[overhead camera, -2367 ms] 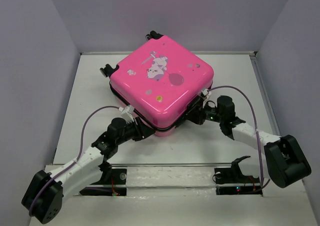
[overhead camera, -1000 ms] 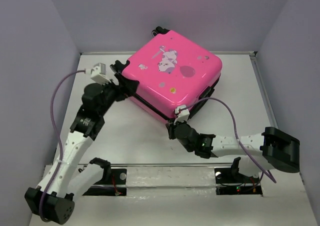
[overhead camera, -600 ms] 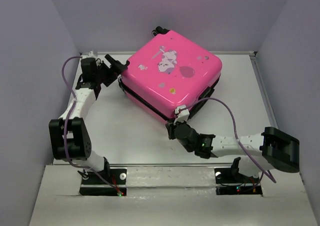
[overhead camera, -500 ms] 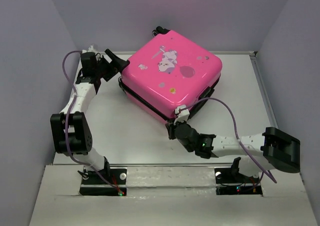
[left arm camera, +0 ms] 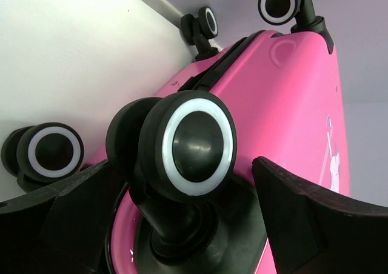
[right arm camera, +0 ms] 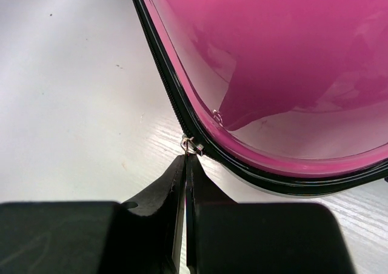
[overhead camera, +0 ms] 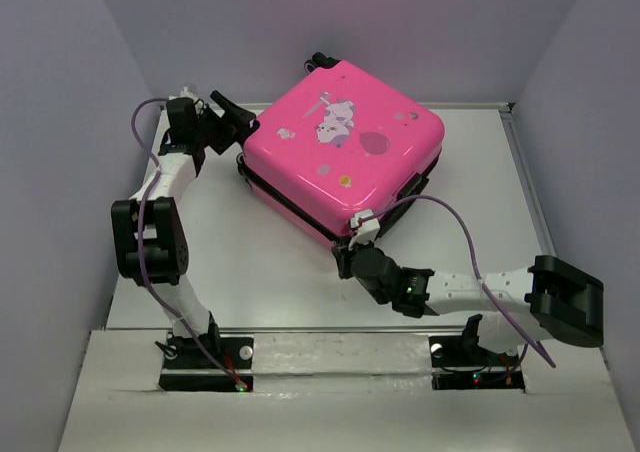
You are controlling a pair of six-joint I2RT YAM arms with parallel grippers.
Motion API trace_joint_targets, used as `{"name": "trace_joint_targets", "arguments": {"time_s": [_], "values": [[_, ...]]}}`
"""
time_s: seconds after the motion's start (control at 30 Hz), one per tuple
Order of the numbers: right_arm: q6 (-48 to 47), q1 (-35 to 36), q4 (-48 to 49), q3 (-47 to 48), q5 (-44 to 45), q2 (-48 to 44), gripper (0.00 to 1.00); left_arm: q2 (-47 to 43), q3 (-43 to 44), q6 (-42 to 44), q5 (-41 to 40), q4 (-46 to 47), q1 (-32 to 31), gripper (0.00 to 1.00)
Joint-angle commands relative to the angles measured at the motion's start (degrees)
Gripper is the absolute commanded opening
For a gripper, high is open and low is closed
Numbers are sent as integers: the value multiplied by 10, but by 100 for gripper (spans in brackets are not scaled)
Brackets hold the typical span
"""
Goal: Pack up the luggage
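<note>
The luggage (overhead camera: 340, 142), a hot-pink hard-shell suitcase with a cartoon print, lies closed on the white table (overhead camera: 240, 262), turned corner-on to me. My left gripper (overhead camera: 237, 122) is at its far-left corner, open, with a finger on each side of a black white-ringed wheel (left arm camera: 197, 145) and not touching it. In the left wrist view the left gripper (left arm camera: 187, 165) frames that wheel, with pink shell (left arm camera: 291, 104) behind. My right gripper (overhead camera: 345, 257) is at the near corner. The right wrist view shows the right gripper (right arm camera: 185, 160) shut on the small metal zipper pull (right arm camera: 192, 145) of the black zipper track.
Grey walls close in the table on the left, back and right. More suitcase wheels (left arm camera: 51, 154) (left arm camera: 280, 2) stick out at the far-left side. A purple cable (overhead camera: 450, 222) loops over the right arm. Bare table surface (right arm camera: 73, 92) lies left of the zipper corner.
The luggage was turned and shifted toward the back. My left arm swung from the near-left edge up to the far-left corner wheel. The right gripper moved to the near corner and stays there.
</note>
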Motion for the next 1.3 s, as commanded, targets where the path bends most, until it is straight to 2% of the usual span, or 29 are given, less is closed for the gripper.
{"name": "trace_joint_targets", "arguments": {"time_s": [0.0, 0.2, 0.5, 0.63, 0.7, 0.8, 0.97, 1.03, 1.17, 1.2, 1.27], "values": [[-4, 12, 51, 18, -29, -5, 7, -2, -16, -40, 10, 54, -2, 99], [-2, 12, 47, 21, -38, 2, 7, 0, -54, -98, 11, 140, 1, 99], [-7, 12, 37, 26, -49, 2, 7, 13, -60, -150, 17, 179, 11, 99], [-7, 12, 31, 32, -58, 6, 7, 21, -44, -171, 20, 180, 14, 95], [-6, 12, 29, 33, -60, 10, 7, 32, -32, -176, 25, 171, 16, 89], [-5, 12, 28, 31, -62, 8, 7, 52, 6, -173, 38, 134, 17, 86], [-5, 12, 23, 30, -67, 10, 7, 50, 4, -173, 32, 134, 21, 81], [-5, 12, 21, 33, -70, 12, 7, 49, 6, -173, 30, 138, 25, 73], [-4, 12, 20, 33, -72, 11, 7, 45, 11, -170, 27, 147, 30, 23], [-5, 12, 18, 34, -71, 12, 7, 43, 12, -166, 27, 149, 30, 6], [-8, 12, 16, 42, -70, 17, 7, 31, 0, -151, 21, 158, 29, 6]]}}
